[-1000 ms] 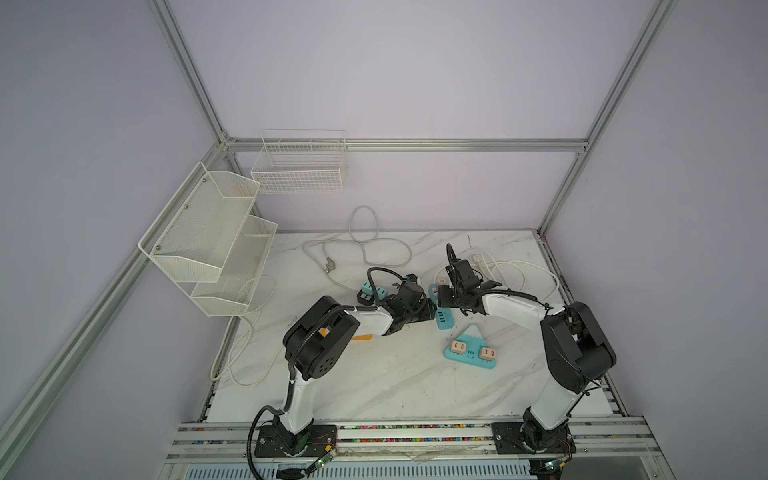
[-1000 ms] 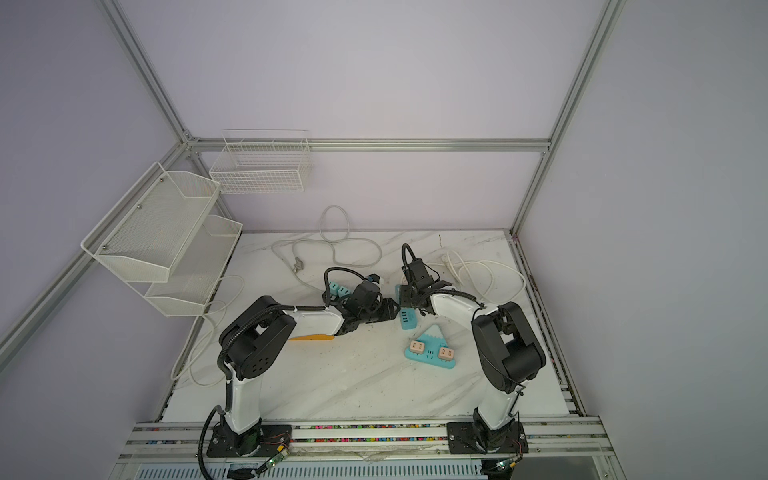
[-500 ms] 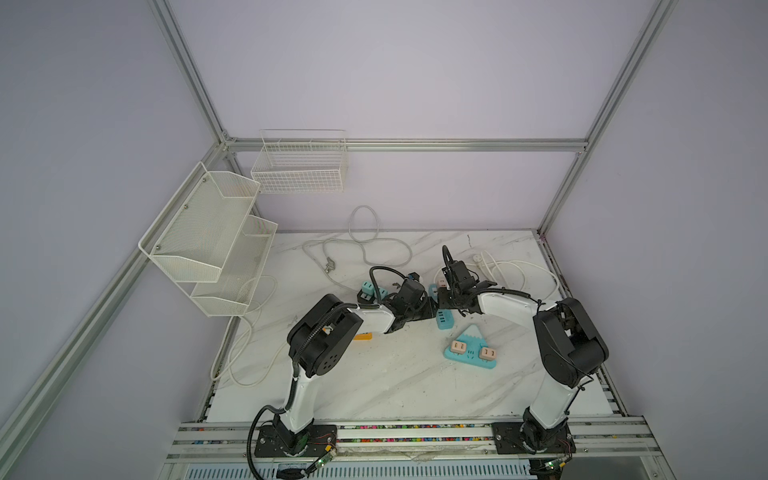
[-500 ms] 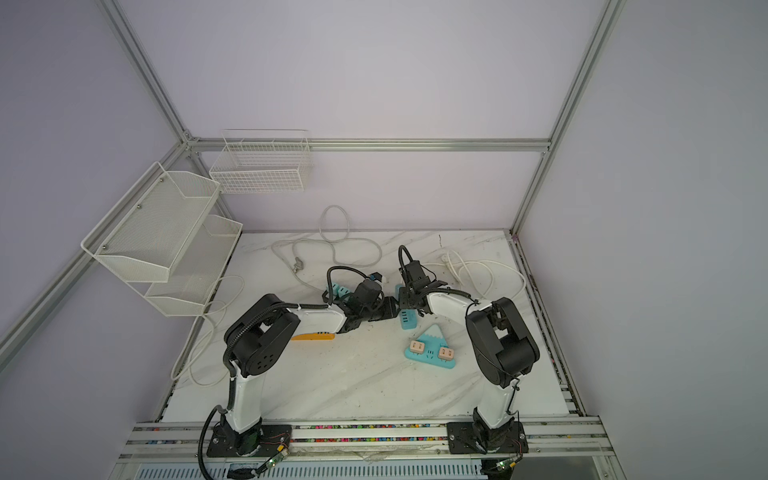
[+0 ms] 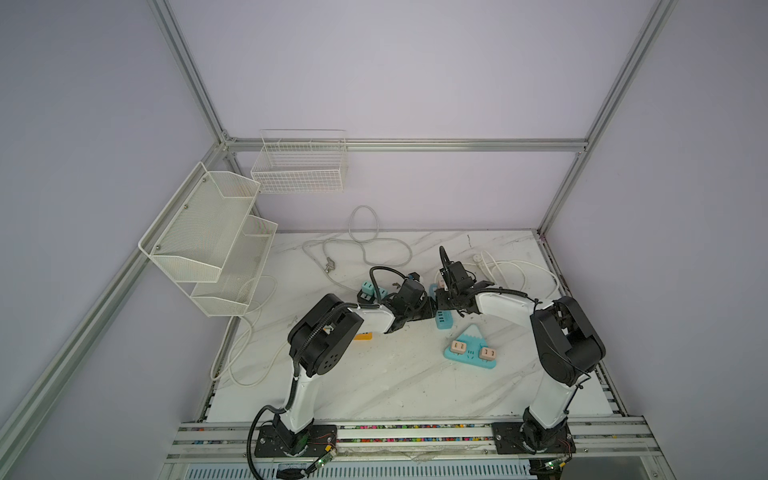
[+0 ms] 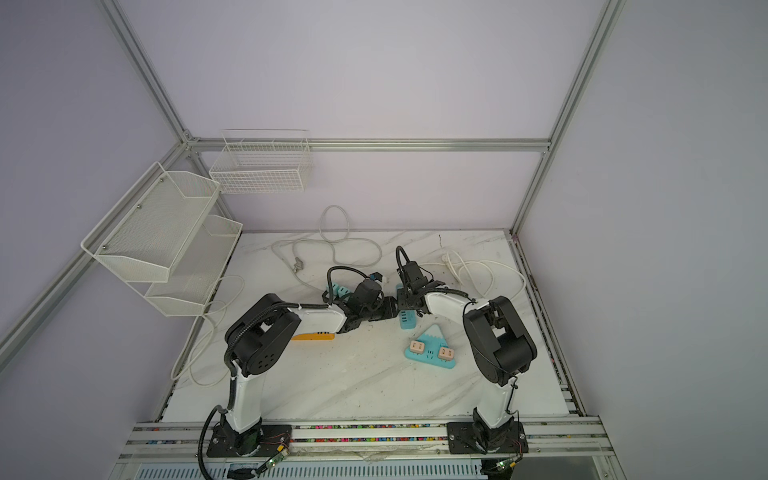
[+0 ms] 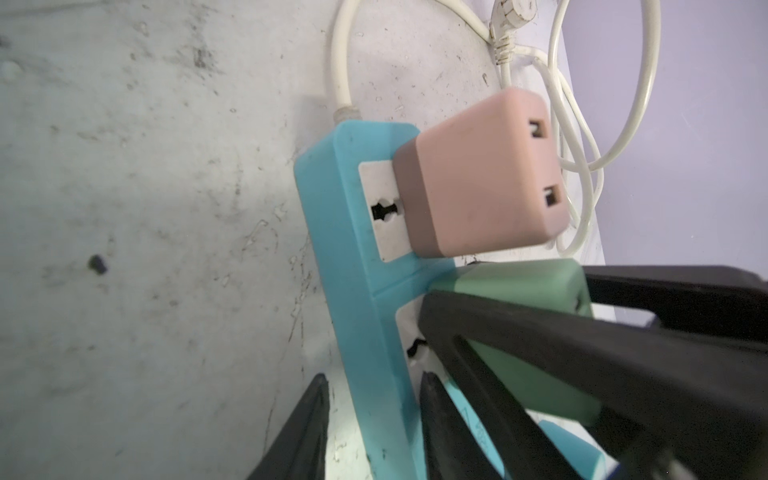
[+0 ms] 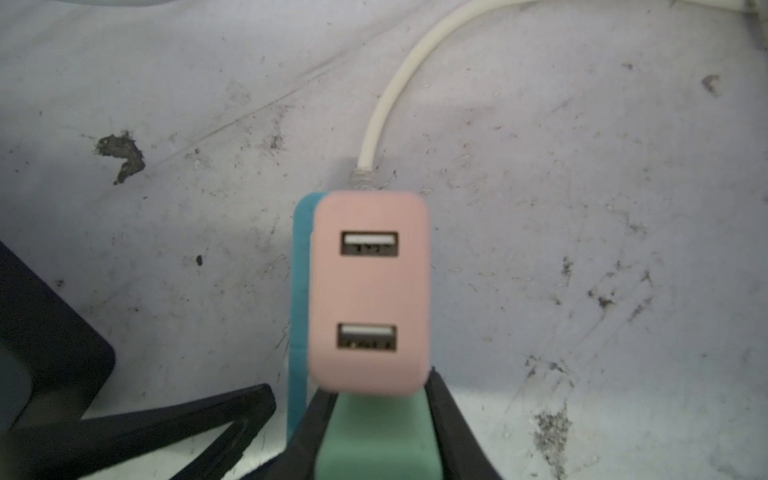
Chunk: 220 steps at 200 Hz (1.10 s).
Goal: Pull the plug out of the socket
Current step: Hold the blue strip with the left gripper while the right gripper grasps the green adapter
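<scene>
two robot arms meet over the middle of a marble table (image 5: 374,374), above a blue power strip (image 7: 353,291). the task's thing, a green plug (image 7: 519,291), sits in one socket of the strip, just beside a pink plug (image 7: 478,174) in the next socket.

the right gripper (image 8: 378,411) is clenched on the green plug, with one black finger on each side. the left gripper (image 7: 374,382) straddles the body of the strip, a finger on either side. a sliver of light shows between one finger and the strip, so i cannot tell whether it grips the strip or only brackets it.

the grasp on the plug looks made. the plug's base lies flush against the strip, so the pull itself is not yet done. what is left, as i judge it, is to steady the strip and draw the plug straight out.

the left wrist view shows the strip from the side, including where both plugs meet their sockets; no other view shows this. the right wrist view looks at the plugs end-on. it shows the pink plug's two usb ports and the fingers pinching the green plug, but not the joint with the strip.

in both top views the wrists hide the green plug, and only the two ends of the strip show. these views alone show the wider table, with a triangular socket board (image 5: 469,351) nearby and loose white cords (image 5: 511,270).
</scene>
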Available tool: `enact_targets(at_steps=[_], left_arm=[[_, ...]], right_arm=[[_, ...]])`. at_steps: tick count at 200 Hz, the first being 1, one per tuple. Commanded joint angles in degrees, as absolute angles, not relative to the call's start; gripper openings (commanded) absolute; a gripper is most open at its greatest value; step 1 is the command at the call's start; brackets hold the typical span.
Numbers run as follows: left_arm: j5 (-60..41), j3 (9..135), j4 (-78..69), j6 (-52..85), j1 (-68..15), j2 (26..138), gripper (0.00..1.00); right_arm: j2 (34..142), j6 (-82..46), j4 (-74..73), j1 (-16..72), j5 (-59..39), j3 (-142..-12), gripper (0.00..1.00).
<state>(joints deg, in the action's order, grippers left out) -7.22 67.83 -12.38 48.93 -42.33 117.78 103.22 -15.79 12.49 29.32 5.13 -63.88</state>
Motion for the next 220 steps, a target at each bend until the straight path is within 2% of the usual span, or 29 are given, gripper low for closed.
enact_targets(at_steps=[1, 71, 84, 159, 220], left_arm=[[-7.36, 71.99, -11.85, 49.36, -41.92, 118.66, 0.37], [-9.22, 73.21, -12.51, 50.79, -42.09, 119.83, 0.40], [-8.32, 73.17, -11.35, 51.29, -42.12, 120.17, 0.39], [-5.79, 69.43, -8.23, 52.86, -42.09, 120.32, 0.33], [-4.49, 69.89, -5.81, 51.97, -42.55, 119.91, 0.31]], right_arm=[[104.57, -15.58, 13.89, 29.62, 5.40, -64.78, 0.28], [104.76, -15.47, 15.07, 30.01, 5.78, -66.01, 0.25], [104.50, -15.45, 15.29, 30.19, 6.18, -66.44, 0.22], [106.55, -15.80, 16.85, 30.50, 6.78, -69.92, 0.21], [106.26, -16.32, 17.69, 30.74, 6.99, -71.25, 0.21]])
